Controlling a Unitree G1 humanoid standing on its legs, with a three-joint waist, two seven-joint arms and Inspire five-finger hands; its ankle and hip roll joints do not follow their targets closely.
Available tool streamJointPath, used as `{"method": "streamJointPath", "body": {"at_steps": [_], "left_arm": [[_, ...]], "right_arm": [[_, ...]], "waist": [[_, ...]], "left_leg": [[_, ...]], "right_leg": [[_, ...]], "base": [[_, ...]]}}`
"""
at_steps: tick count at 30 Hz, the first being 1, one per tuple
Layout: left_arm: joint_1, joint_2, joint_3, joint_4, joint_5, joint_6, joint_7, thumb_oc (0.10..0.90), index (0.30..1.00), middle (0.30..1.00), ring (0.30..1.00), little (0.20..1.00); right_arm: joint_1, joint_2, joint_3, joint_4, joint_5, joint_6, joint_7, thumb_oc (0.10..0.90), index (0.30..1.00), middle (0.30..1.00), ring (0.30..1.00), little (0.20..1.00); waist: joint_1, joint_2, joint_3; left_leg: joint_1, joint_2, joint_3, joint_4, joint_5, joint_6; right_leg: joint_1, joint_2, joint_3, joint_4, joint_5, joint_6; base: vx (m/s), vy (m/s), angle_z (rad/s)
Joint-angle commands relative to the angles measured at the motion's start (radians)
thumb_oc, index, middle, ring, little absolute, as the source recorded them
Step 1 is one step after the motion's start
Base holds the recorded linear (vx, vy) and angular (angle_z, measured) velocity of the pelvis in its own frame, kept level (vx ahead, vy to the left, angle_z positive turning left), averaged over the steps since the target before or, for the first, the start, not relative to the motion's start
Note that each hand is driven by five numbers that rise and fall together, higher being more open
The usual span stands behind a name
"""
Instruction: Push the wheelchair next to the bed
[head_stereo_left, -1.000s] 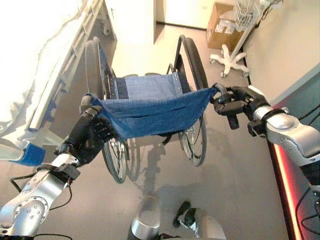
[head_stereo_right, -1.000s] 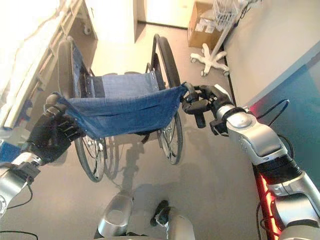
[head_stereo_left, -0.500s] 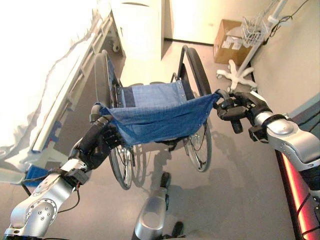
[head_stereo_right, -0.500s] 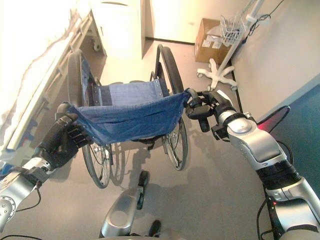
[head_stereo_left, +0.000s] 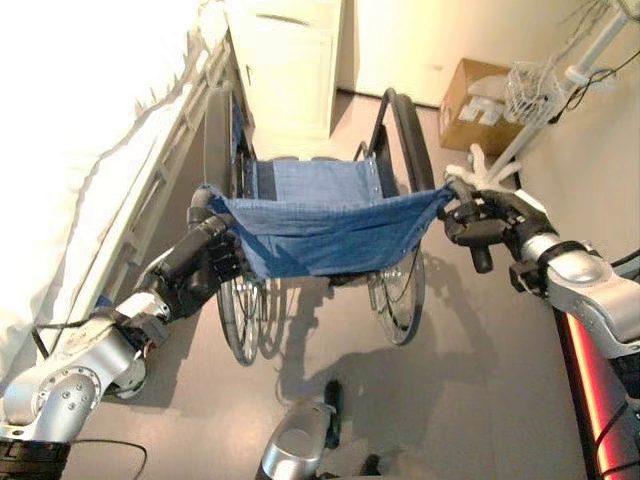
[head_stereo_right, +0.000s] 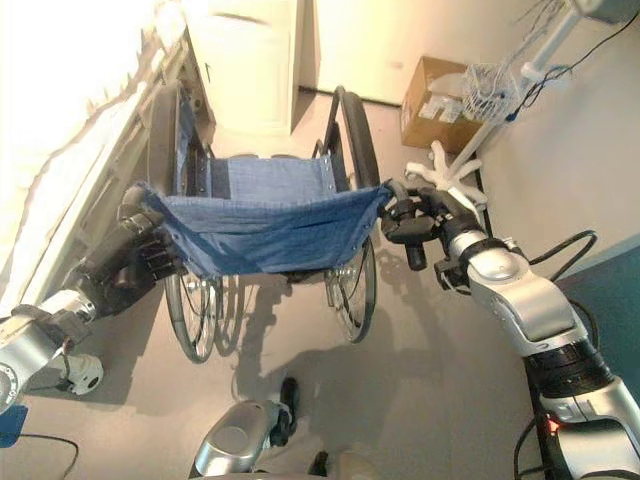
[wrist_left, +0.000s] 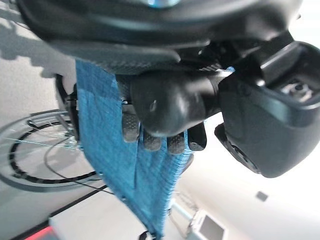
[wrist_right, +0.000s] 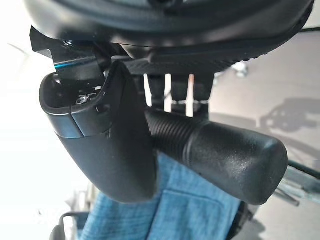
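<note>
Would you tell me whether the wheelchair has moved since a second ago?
Yes. The wheelchair has rolled forward along the bed, nearer the white cabinet.

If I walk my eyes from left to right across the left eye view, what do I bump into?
White bed → robot's left hand → wheelchair's blue denim backrest → robot's right hand → white wheeled stand with wire basket
</note>
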Motion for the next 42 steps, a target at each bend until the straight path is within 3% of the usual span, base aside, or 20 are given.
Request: {"method": "streamJointPath", "body": {"at_steps": [1,4,7,9,13,15,17,19,20,23,24,25,27,33,42], "left_arm": [[-0.194,0.019,0.051,0.015,-0.079,-0.213,-0.021,0.4,0.3,0.3,0.3,0.3],[-0.232,-0.005,0.002,0.004,-0.077,-0.265,0.01,0.4,0.3,0.3,0.3,0.3],[-0.281,-0.007,-0.026,0.009,-0.072,-0.294,0.029,0.4,0.3,0.3,0.3,0.3],[-0.299,-0.005,-0.038,0.007,-0.059,-0.289,0.047,0.4,0.3,0.3,0.3,0.3],[-0.283,-0.024,-0.039,-0.003,-0.043,-0.28,0.06,0.4,0.3,0.3,0.3,0.3],[-0.25,-0.04,-0.023,-0.021,-0.051,-0.27,0.065,0.4,0.3,0.3,0.3,0.3],[-0.217,-0.052,-0.005,-0.035,-0.064,-0.272,0.077,0.4,0.3,0.3,0.3,0.3],[-0.183,-0.079,0.012,-0.052,-0.055,-0.274,0.074,0.4,0.3,0.3,0.3,0.3],[-0.176,-0.083,0.015,-0.055,-0.052,-0.275,0.073,0.4,0.3,0.3,0.3,0.3],[-0.169,-0.1,0.01,-0.057,-0.048,-0.276,0.068,0.4,0.3,0.3,0.3,0.3],[-0.167,-0.106,0.006,-0.049,-0.048,-0.28,0.064,0.4,0.3,0.3,0.3,0.3],[-0.161,-0.107,0.007,-0.044,-0.054,-0.278,0.054,0.4,0.3,0.3,0.3,0.3],[-0.156,-0.118,-0.003,-0.047,-0.052,-0.278,0.047,0.4,0.3,0.3,0.3,0.3],[-0.143,-0.14,0.012,-0.048,-0.051,-0.285,0.053,0.4,0.3,0.3,0.3,0.3],[-0.136,-0.126,0.039,-0.034,-0.065,-0.297,0.044,0.4,0.3,0.3,0.3,0.3]], "right_arm": [[-0.023,-0.068,0.027,-0.137,0.023,-0.175,0.164,0.4,0.3,0.3,0.3,0.3],[-0.06,-0.123,0.033,-0.13,0.037,-0.2,0.164,0.4,0.3,0.3,0.3,0.3],[-0.104,-0.132,0.027,-0.136,0.044,-0.2,0.156,0.4,0.3,0.3,0.3,0.3],[-0.095,-0.12,-0.004,-0.17,0.051,-0.167,0.153,0.4,0.3,0.3,0.3,0.3],[-0.083,-0.116,-0.011,-0.171,0.058,-0.154,0.156,0.4,0.3,0.3,0.3,0.3],[-0.076,-0.133,-0.02,-0.163,0.076,-0.15,0.162,0.4,0.3,0.3,0.3,0.3],[-0.087,-0.158,-0.013,-0.164,0.088,-0.137,0.17,0.4,0.3,0.3,0.3,0.3],[-0.125,-0.153,0.036,-0.155,0.073,-0.135,0.155,0.4,0.3,0.3,0.3,0.3],[-0.129,-0.153,0.041,-0.153,0.073,-0.136,0.154,0.4,0.3,0.3,0.3,0.3],[-0.153,-0.147,0.063,-0.149,0.069,-0.122,0.142,0.4,0.3,0.3,0.3,0.3],[-0.162,-0.137,0.07,-0.146,0.053,-0.111,0.148,0.4,0.3,0.3,0.3,0.3],[-0.166,-0.13,0.081,-0.142,0.039,-0.103,0.145,0.4,0.3,0.3,0.3,0.3],[-0.164,-0.123,0.099,-0.139,0.032,-0.098,0.127,0.4,0.3,0.3,0.3,0.3],[-0.138,-0.134,0.098,-0.123,0.019,-0.128,0.153,0.4,0.3,0.3,0.3,0.3],[-0.179,-0.123,0.121,-0.109,0.018,-0.14,0.125,0.4,0.3,0.3,0.3,0.3]], "waist": [[-0.121,0.019,-0.181],[-0.164,0.033,-0.153],[-0.214,0.037,-0.128],[-0.245,0.034,-0.115],[-0.254,0.016,-0.129],[-0.251,0.008,-0.148],[-0.247,0.004,-0.167],[-0.229,0.008,-0.167],[-0.229,0.009,-0.167],[-0.235,0.021,-0.164],[-0.236,0.029,-0.164],[-0.23,0.046,-0.163],[-0.214,0.056,-0.152],[-0.205,0.059,-0.157],[-0.17,0.058,-0.121]], "left_leg": [[-0.14,-0.014,-0.186,0.153,0.043,-0.092],[-0.135,-0.009,-0.229,0.184,0.02,-0.114],[-0.035,0.0,-0.27,0.13,-0.088,-0.106],[0.055,0.023,-0.303,0.103,-0.148,-0.097],[0.087,0.049,-0.32,0.166,-0.174,-0.092],[0.097,0.067,-0.337,0.218,-0.137,-0.106],[0.09,0.094,-0.339,0.316,-0.067,-0.138],[0.041,0.085,-0.334,0.449,-0.009,-0.153],[0.034,0.084,-0.333,0.456,-0.005,-0.154],[0.035,0.166,-0.25,0.332,0.04,-0.171],[0.056,0.192,-0.22,0.233,0.043,-0.173],[0.071,0.206,-0.196,0.092,0.076,-0.184],[0.051,0.218,-0.195,0.031,0.135,-0.201],[0.091,0.201,-0.212,-0.068,0.113,-0.205],[0.075,0.163,-0.257,-0.049,0.076,-0.193]], "right_leg": [[0.113,0.043,0.012,-0.34,0.137,-0.026],[0.031,-0.025,0.061,-0.504,0.275,0.001],[-0.097,-0.105,0.096,-0.599,0.415,0.084],[-0.18,-0.123,0.109,-0.581,0.463,0.116],[-0.175,-0.095,0.112,-0.512,0.43,0.094],[-0.16,-0.071,0.11,-0.476,0.404,0.066],[-0.144,-0.057,0.065,-0.462,0.378,0.029],[-0.117,-0.048,0.015,-0.458,0.359,-0.006],[-0.115,-0.046,0.01,-0.458,0.357,-0.009],[-0.088,-0.033,-0.042,-0.457,0.333,-0.021],[-0.076,-0.035,-0.057,-0.459,0.327,-0.014],[-0.055,-0.03,-0.069,-0.464,0.319,-0.004],[-0.019,-0.029,-0.078,-0.47,0.301,-0.008],[0.003,-0.043,-0.101,-0.482,0.291,-0.001],[-0.007,-0.055,-0.106,-0.464,0.296,0.003]], "base": [[0.11,-0.002,0.06],[0.07,-0.018,-0.19],[0.2,-0.163,-0.11],[0.49,-0.272,0.11],[0.46,-0.206,0.44],[0.4,-0.149,0.41],[0.37,-0.152,0.3],[0.34,-0.142,0.3],[0.27,-0.094,0.06],[0.21,-0.004,0.29],[0.24,0.122,0.39],[0.23,0.125,0.2],[0.21,0.083,0.28],[0.15,0.079,0.15],[0.05,0.01,0.11]]}}
